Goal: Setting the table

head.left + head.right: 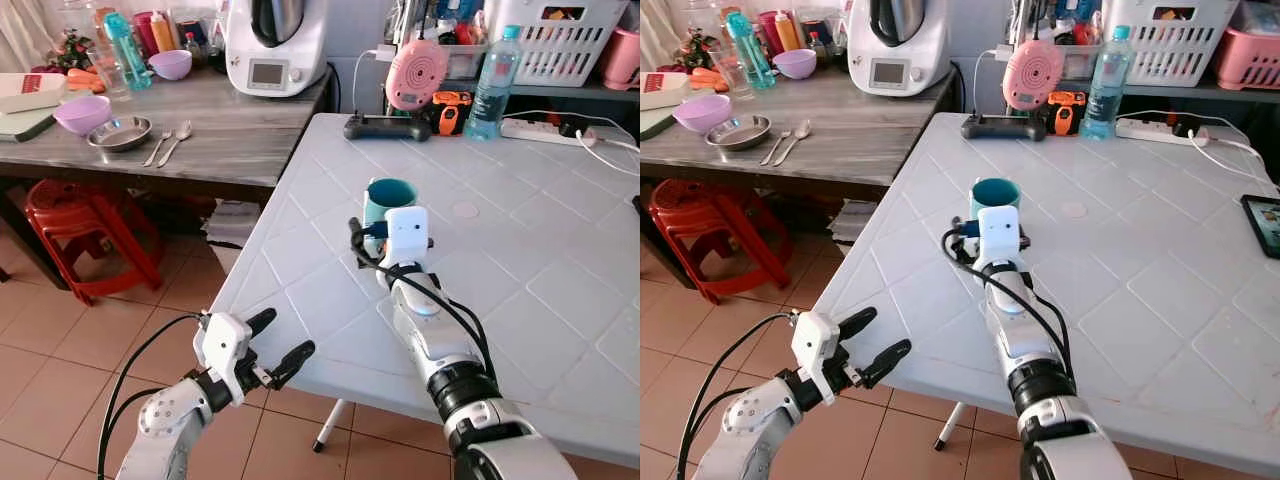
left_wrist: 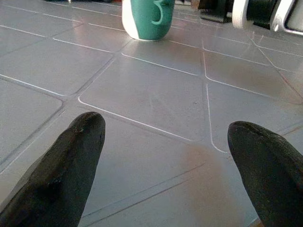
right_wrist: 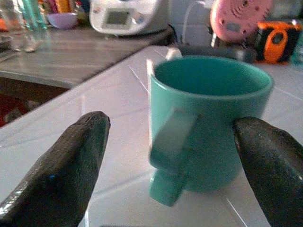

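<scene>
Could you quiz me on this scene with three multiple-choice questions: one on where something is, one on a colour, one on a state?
1. The mug stands on:
A. the white table
B. the red stool
C. the floor

2. The mug is:
A. pink
B. teal
C. purple

3. The right gripper is:
A. shut on the mug
B. open, fingers either side of the mug
C. holding a spoon

Answers:
1. A, it sits on the tabletop.
2. B, teal inside and out.
3. B, the right wrist view shows a gap beside the left finger.

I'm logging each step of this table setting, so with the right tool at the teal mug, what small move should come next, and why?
Probably back the right tool off the teal mug: the mug stands upright on the white table, and the fingers are spread, seemingly not touching it.
</scene>
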Motion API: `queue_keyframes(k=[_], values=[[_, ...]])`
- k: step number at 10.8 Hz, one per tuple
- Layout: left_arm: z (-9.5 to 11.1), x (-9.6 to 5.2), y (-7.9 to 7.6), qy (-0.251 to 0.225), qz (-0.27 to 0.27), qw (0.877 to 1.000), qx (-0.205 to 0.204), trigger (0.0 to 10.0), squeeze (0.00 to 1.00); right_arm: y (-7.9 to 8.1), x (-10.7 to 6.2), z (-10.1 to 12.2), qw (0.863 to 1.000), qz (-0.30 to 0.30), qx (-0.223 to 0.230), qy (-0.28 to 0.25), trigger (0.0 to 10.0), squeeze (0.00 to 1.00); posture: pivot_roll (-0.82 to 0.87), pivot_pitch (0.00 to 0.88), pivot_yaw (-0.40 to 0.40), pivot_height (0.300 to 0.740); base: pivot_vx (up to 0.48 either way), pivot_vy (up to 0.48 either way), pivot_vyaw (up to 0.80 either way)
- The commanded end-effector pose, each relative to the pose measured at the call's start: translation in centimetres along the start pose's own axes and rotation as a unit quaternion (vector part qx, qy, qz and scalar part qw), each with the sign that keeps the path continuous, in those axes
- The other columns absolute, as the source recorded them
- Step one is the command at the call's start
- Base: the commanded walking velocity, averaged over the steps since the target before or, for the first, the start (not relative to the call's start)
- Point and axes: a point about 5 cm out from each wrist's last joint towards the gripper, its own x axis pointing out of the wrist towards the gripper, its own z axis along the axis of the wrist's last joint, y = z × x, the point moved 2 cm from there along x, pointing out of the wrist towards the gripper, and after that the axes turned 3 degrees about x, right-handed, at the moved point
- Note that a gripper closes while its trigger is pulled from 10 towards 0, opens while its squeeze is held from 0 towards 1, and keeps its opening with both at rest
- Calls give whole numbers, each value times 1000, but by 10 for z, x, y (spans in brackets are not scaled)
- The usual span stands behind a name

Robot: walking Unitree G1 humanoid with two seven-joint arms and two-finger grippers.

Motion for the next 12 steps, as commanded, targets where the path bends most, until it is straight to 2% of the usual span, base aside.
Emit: queue_keyframes(k=[1, 2, 4, 6, 7, 8, 9, 12], values=[[1, -2, 3, -2, 1, 1000, 4, 10000, 0, -3, 4, 6, 1000, -13, 1, -7, 10000, 0, 86, 19, 55, 740, 0, 0, 0], [0, -2, 2, -7, -3, 1000, 1, 10000, 0, -12, 3, 1, 1000, -31, 0, -1, 10000, 0, 84, 19, 57, 740, 0, 0, 0], [-1, -1, 0, -7, -6, 1000, 0, 10000, 0, -18, 1, -5, 999, -44, 1, 4, 10000, 0, 76, 23, 64, 740, 0, 0, 0], [-4, 2, 1, -6, -9, 1000, 0, 10000, 0, -23, 2, -4, 998, -56, 1, -2, 9059, 0, 72, 24, 68, 740, 0, 0, 0], [-4, 1, 3, -5, -10, 1000, 1, 10000, 0, -25, 2, -2, 998, -57, -1, -6, 9176, 0, 70, 23, 72, 740, 0, 0, 0], [-4, 0, 4, -4, -10, 1000, 2, 10000, 0, -26, 3, -1, 998, -57, -1, -8, 6627, 0, 72, 23, 73, 740, 0, 0, 0], [-6, -2, 7, -3, -7, 1000, 2, 10000, 0, -26, 4, 1, 998, -55, -2, -13, 275, 0, 74, 23, 73, 740, 0, 0, 0], [-8, -1, 6, -3, -5, 1000, 0, 10000, 0, -22, 5, 2, 999, -44, -6, -17, 0, 0, 73, 27, 69, 740, 0, 0, 0]])
